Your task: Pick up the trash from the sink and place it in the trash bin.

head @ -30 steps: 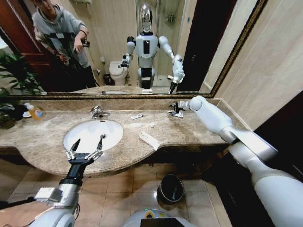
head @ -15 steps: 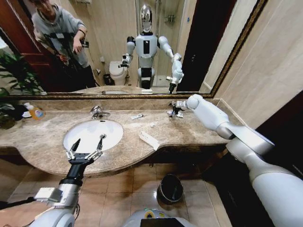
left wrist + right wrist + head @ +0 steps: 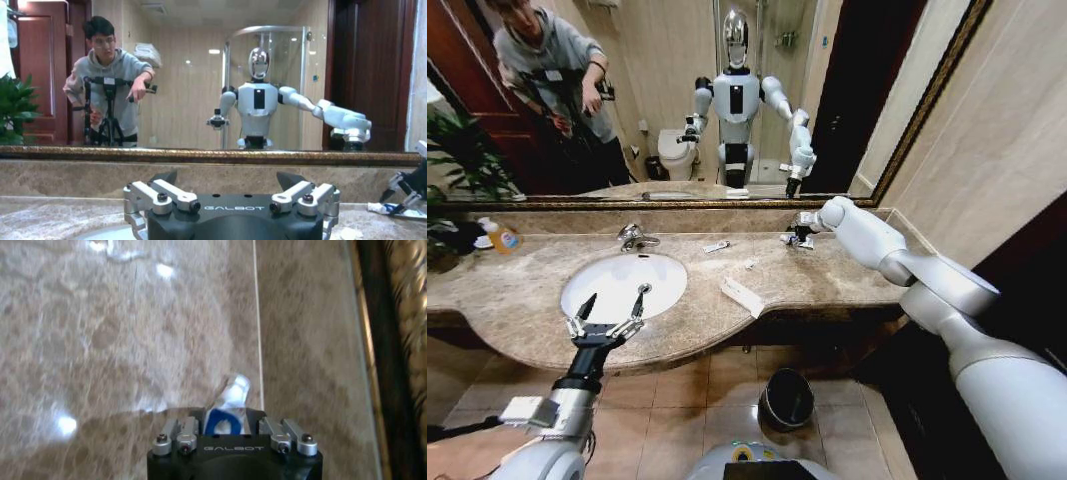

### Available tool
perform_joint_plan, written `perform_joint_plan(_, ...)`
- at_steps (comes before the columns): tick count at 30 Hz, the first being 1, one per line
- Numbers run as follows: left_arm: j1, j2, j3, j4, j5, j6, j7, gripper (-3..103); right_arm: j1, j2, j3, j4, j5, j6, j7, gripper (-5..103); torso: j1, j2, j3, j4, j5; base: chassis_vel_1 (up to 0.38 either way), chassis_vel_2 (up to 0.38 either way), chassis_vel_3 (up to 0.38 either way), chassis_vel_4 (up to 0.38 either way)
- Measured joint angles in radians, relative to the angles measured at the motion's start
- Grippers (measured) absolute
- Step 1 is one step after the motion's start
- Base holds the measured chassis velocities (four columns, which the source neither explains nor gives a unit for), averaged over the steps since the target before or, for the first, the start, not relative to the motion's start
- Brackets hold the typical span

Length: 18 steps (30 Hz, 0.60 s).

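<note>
My right gripper [image 3: 798, 236] is at the back right of the marble counter, by the mirror. It is closing on a small white tube with a blue end [image 3: 225, 412], whose white tip rests on the counter. Farther off the right gripper [image 3: 403, 194] touches the counter. My left gripper [image 3: 613, 306] hangs open over the front rim of the white sink [image 3: 659, 285], holding nothing. A long flat white packet [image 3: 742, 296] lies right of the basin. A small white item [image 3: 717, 246] and a tiny sachet [image 3: 750, 264] lie behind it. The dark trash bin [image 3: 787, 398] stands on the floor below.
A chrome faucet [image 3: 635, 237] stands behind the basin. A clear bottle of orange liquid [image 3: 500, 237] and a plant [image 3: 452, 190] are at the counter's far left. The mirror runs along the back wall and shows a person with a tripod.
My right arm has shifted slightly left and toward the back wall, with its gripper staying on the tube. The left gripper has not moved.
</note>
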Motion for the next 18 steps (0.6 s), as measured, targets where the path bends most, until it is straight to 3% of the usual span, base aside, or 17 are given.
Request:
perform_joint_plan(8,0.0,0.0,0.0,0.0,0.0,0.0,0.0,100,-0.019,-0.001,0.021,-0.017,-0.013,-0.02,0.01,33,0.0,0.0,-0.001,-0.0002,-0.0006,0.0,0.0,0.0,0.0)
perform_joint_plan(11,0.0,0.0,0.0,0.0,0.0,0.0,0.0,100,-0.028,-0.001,0.027,-0.006,-0.019,-0.029,0.022,22,0.0,0.0,0.0,-0.0003,-0.0003,0.0,0.0,0.0,0.0)
perform_joint_plan(13,0.0,0.0,0.0,0.0,0.0,0.0,0.0,100,-0.029,-0.001,0.027,-0.002,-0.019,-0.03,0.022,22,0.0,0.0,0.0,-0.0002,-0.0001,0.0,0.0,0.0,0.0)
perform_joint_plan(14,0.0,0.0,0.0,0.0,0.0,0.0,0.0,100,-0.028,-0.004,0.026,0.006,-0.017,-0.034,0.022,14,0.0,0.0,0.0,-0.0001,0.0002,0.0,0.0,0.0,0.0)
perform_joint_plan(16,0.0,0.0,0.0,0.0,0.0,0.0,0.0,100,-0.028,-0.007,0.026,0.013,-0.015,-0.037,0.02,14,0.0,0.0,0.0,0.0,0.0003,0.0,0.0,0.0,0.0)
perform_joint_plan(18,0.0,0.0,0.0,0.0,0.0,0.0,0.0,100,-0.028,-0.017,0.029,0.031,-0.006,-0.043,0.018,7,0.0,0.0,0.0,0.0001,0.0003,0.0,0.0,0.0,0.0)
